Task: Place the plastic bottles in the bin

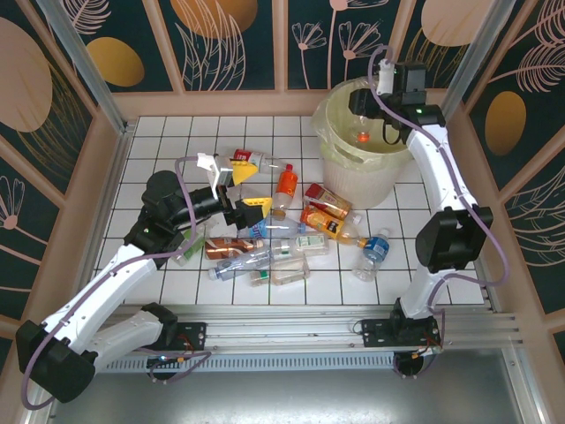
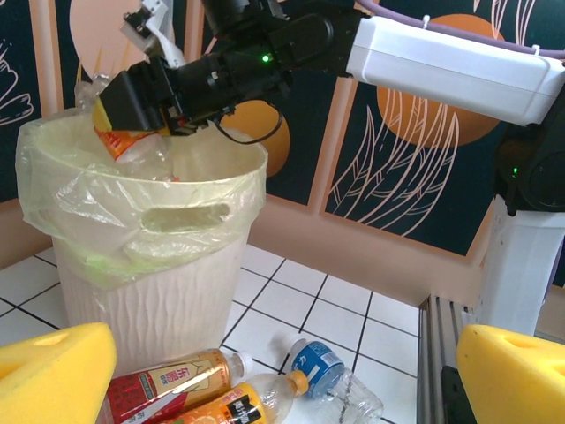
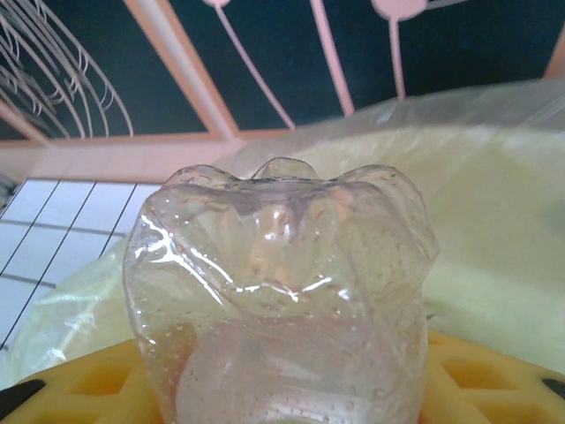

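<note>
Noted a white tiled table point(image 1: 159, 141) fenced by dark floral panels. Found the large round pale-yellow plastic bin point(image 1: 353, 181), lined with a clear bag, standing at the far right of the tiles. Saw the white right arm point(image 1: 433, 168) rising from the near right and bending over the bin's rim, and the white left arm point(image 1: 106, 283) stretching from the near left toward the middle. Caught the right gripper point(image 2: 124, 125) above the bin's opening, jaws partly closed on a crumpled clear plastic bottle point(image 3: 282, 300) with an orange label, the moulded base turned toward the wrist camera between yellow pads point(image 3: 481, 367). Made out the left gripper point(image 1: 249, 188) spread as wide as it goes, nothing between its yellow pads, hanging over the far left edge of the pile. Counted roughly a dozen small plastic bottles point(image 1: 282, 238) heaped in the middle of the table, left of the bin and nearer. Picked out an orange bottle with an orange cap point(image 1: 284, 187), a red-labelled bottle point(image 1: 327, 199) close beside the bin's foot, a brown bottle point(image 1: 225, 249) on the left, and a clear blue-labelled bottle point(image 1: 375, 252) lying apart on the right.
</note>
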Available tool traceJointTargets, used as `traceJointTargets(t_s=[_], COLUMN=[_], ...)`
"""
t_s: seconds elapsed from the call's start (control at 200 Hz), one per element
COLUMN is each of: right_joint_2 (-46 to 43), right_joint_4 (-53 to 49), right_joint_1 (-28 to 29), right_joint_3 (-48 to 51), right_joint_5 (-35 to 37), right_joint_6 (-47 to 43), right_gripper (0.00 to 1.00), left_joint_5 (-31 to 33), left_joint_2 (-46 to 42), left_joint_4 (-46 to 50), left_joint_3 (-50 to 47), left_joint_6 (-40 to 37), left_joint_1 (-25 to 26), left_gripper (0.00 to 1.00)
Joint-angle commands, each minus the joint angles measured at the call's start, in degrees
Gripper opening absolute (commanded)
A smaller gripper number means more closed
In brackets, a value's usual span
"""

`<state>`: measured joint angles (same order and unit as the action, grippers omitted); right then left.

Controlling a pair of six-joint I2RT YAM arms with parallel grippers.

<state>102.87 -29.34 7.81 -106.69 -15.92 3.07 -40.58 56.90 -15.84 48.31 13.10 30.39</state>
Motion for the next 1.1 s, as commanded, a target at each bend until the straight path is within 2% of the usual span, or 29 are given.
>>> traceJointTargets(t_s=[0.0,0.14,0.31,0.505,0.736,0.941,1.096], right_joint_2=[0.73,1.08,2.3,5.71,8.34,8.47,8.45], right_joint_4=[-1.72,-2.47,-3.13,-6.66,-9.58,-7.94,-7.18], right_joint_1=[-0.43,-0.38,-0.56,-1.09,-1.54,-1.4,-1.35], right_joint_3=[1.74,4.09,5.84,2.97,1.07,2.83,2.31], right_joint_5=[-5.16,-8.35,-8.47,-9.35,-10.09,-9.39,-9.45], right_joint_6=[-0.81,-1.63,-1.62,-2.1,-2.15,-1.15,-0.26], right_gripper=[0.55,0.55,0.55,0.56,0.61,0.64,0.71], left_joint_5=[-1.61,-1.48,-1.72,-1.57,-1.28,-1.02,-0.99], left_joint_2=[-0.09,-0.39,0.03,0.07,0.49,0.65,0.88], left_joint_4=[0.62,0.71,1.24,1.5,2.21,2.32,2.63], left_joint_3=[1.41,1.43,1.74,1.76,1.98,1.95,2.12], left_joint_6=[-1.32,-1.41,-1.5,-1.72,-2.2,-2.39,-2.38], left_joint_1=[0.19,0.19,0.19,0.19,0.19,0.19,0.19], left_gripper=[0.99,0.99,0.99,0.99,0.99,0.99,0.99])
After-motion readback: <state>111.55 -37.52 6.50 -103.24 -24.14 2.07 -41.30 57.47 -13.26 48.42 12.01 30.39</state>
